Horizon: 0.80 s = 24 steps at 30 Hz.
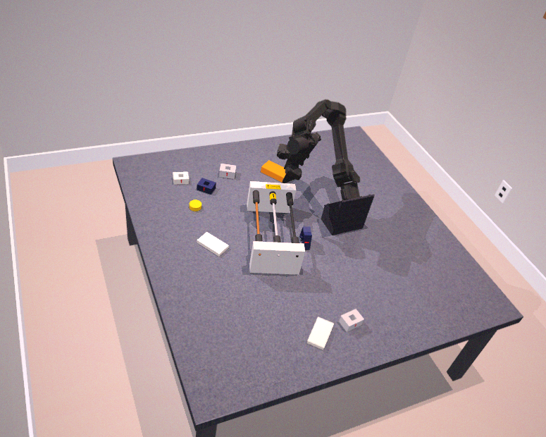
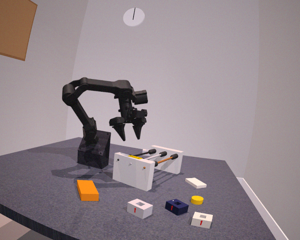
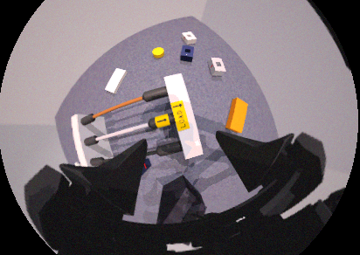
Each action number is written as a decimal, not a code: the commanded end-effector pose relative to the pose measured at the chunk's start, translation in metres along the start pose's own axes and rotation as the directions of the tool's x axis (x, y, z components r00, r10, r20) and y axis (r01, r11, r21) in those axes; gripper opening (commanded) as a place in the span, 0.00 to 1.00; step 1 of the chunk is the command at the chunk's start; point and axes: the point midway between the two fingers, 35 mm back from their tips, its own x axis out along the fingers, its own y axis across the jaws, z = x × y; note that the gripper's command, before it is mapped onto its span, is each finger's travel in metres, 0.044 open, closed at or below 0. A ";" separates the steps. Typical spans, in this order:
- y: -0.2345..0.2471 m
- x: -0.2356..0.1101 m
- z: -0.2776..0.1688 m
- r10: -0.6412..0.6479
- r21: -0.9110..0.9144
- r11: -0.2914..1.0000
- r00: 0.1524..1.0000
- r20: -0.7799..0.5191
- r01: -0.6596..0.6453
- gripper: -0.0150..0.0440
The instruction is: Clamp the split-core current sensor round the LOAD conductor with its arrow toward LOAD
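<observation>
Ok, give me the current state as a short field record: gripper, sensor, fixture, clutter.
gripper: gripper open, empty, pointing down, above the fixture end near the arm base
sensor: dark blue sensor standing on the table beside the black conductor, not yet picked up
fixture: two white end blocks, three conductors: orange, white, black
marker: yellow tag on the far block, at the white conductor
clutter: orange block, yellow disc

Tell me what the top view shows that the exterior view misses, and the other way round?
Only the top view shows the dark blue sensor standing beside the fixture, plus a white slab and white block near the table's front edge. Only the exterior view shows the wall clock. Both show the open gripper, conductor fixture and orange block.
</observation>
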 end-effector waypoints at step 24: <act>0.069 0.011 -0.031 0.008 -0.085 0.996 0.993 -0.117 -0.018 1.00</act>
